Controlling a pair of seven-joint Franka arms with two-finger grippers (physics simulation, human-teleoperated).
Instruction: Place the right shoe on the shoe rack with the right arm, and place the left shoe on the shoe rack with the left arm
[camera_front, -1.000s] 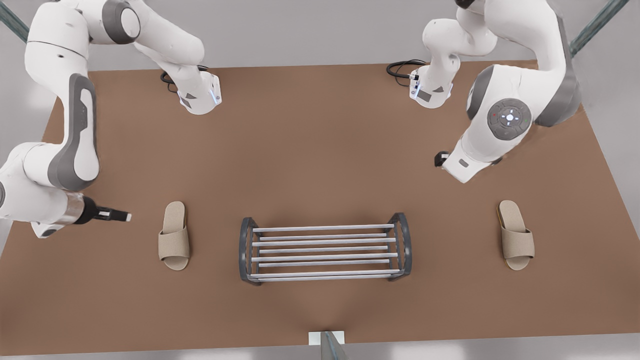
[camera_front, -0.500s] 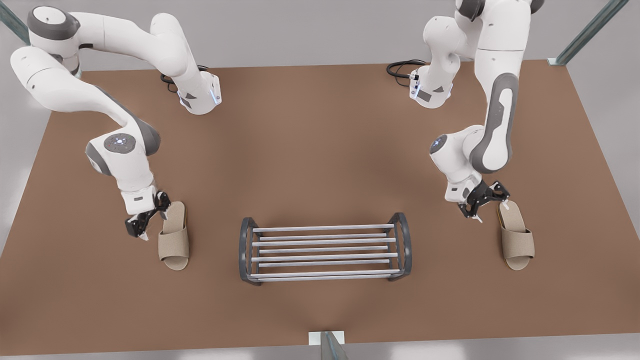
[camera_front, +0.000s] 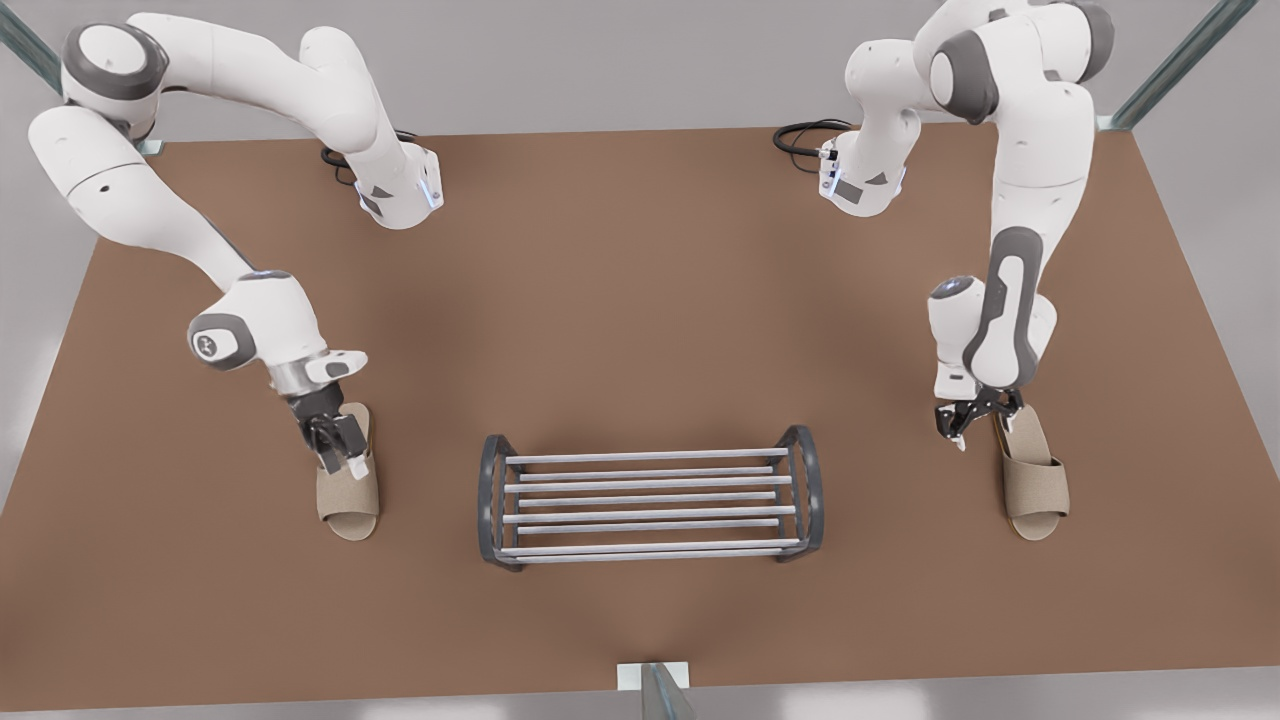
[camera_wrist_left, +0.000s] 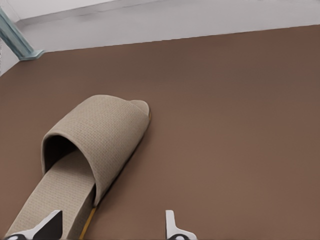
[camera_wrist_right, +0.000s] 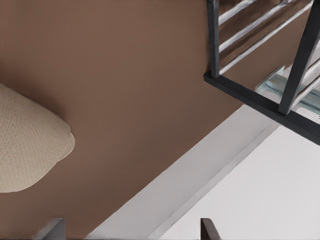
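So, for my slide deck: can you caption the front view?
Open right gripper at right shoe heel, open left gripper at left shoe heel, rack between.

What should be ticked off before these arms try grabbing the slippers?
1. Left gripper open: ok.
2. Left gripper over the left arm's slipper: ok, one finger above the insole at the heel, the other past its side.
3. Right gripper open: ok.
4. Right gripper astride the right arm's slipper: not ok, it sits beside the heel.
5. Shoe rack upright between the slippers: ok.
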